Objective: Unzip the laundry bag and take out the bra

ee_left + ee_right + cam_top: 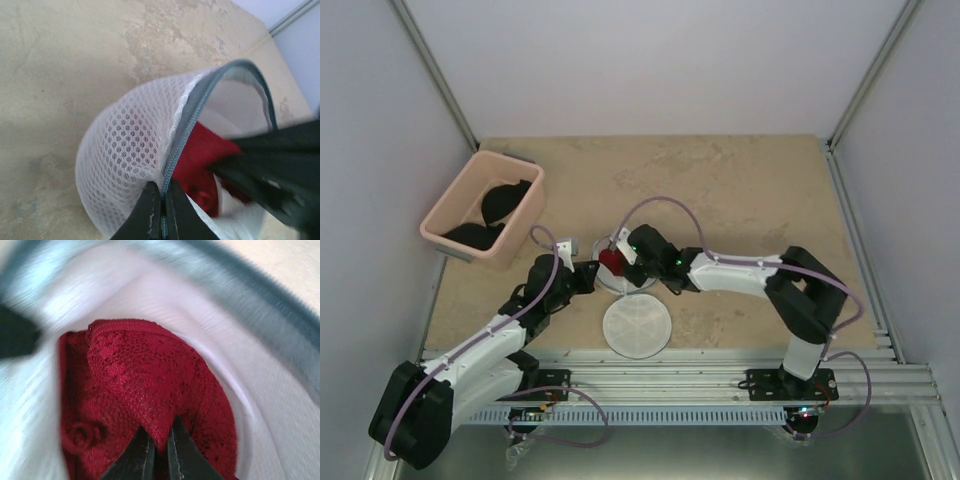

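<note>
The white mesh laundry bag (130, 145) stands open at the table's middle (603, 272), its grey zipper rim (200, 100) unzipped. Its flat round lid (637, 327) lies on the table in front. My left gripper (163, 200) is shut on the bag's zipper rim, also seen in the top view (588, 272). The red lace bra (140, 385) sits inside the bag and shows in the left wrist view (200, 160) and from above (611, 261). My right gripper (160, 445) reaches into the bag and is shut on a fold of the bra; it also shows from above (618, 258).
A pink plastic bin (525, 213) holding black bras (505, 202) stands at the back left. Grey walls enclose the table; a metal rail (720, 380) runs along the near edge.
</note>
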